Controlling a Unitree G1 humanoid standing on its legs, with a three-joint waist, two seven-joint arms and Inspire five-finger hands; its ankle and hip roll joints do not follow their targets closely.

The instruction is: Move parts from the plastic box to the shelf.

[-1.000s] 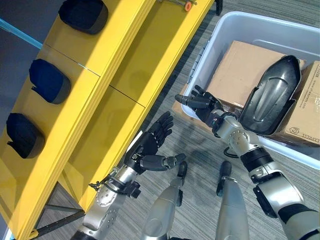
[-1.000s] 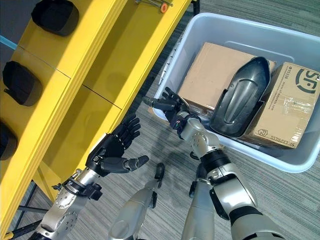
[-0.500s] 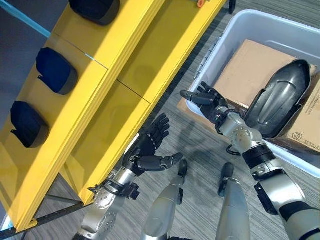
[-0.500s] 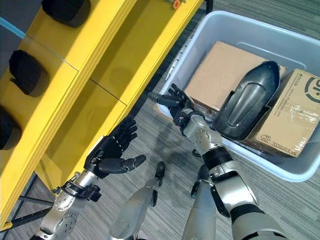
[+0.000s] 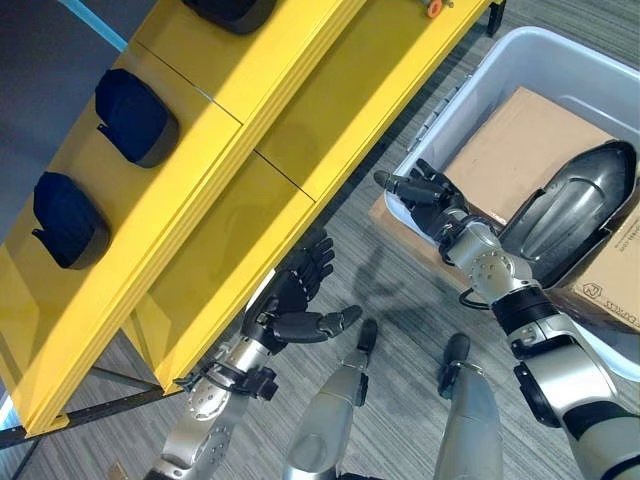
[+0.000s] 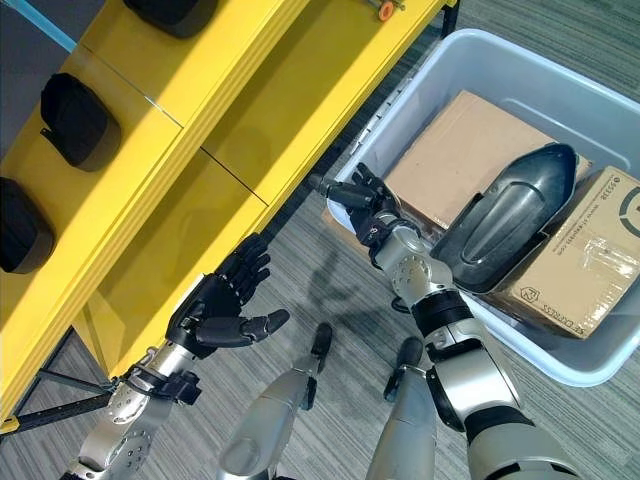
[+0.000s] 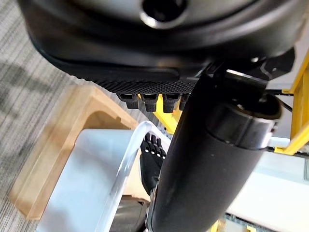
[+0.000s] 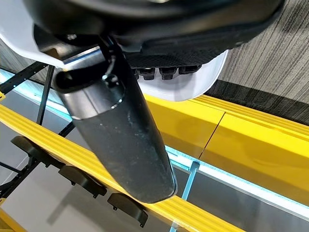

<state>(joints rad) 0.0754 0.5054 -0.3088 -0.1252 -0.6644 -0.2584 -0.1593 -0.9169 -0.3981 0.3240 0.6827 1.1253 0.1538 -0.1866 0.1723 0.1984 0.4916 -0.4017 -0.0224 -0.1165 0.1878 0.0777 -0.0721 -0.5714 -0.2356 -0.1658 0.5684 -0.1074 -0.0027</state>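
A pale plastic box (image 5: 545, 42) stands on the floor at the upper right. Inside it a dark grey shell-shaped part (image 5: 575, 210) lies slanted across two cardboard boxes (image 5: 520, 140). My right hand (image 5: 432, 195) is open, fingers spread, at the box's near left rim, a little short of the part. A yellow shelf (image 5: 250, 130) runs along the left, with dark rounded parts (image 5: 135, 115) resting on its upper level. My left hand (image 5: 295, 300) hangs open and empty beside the shelf's lower front edge. In the left wrist view the right hand (image 7: 152, 157) shows behind the box's rim (image 7: 125, 159).
The box rests on a low wooden base (image 7: 58, 145). Grey striped carpet (image 5: 400, 290) lies between shelf and box. A small orange item (image 5: 432, 8) sits on the shelf's far end. In the right wrist view, dark parts (image 8: 77, 179) line the shelf (image 8: 231, 140).
The whole picture has shifted, so the camera has moved. Both hands keep the same open pose; the right hand stays at the box's rim.
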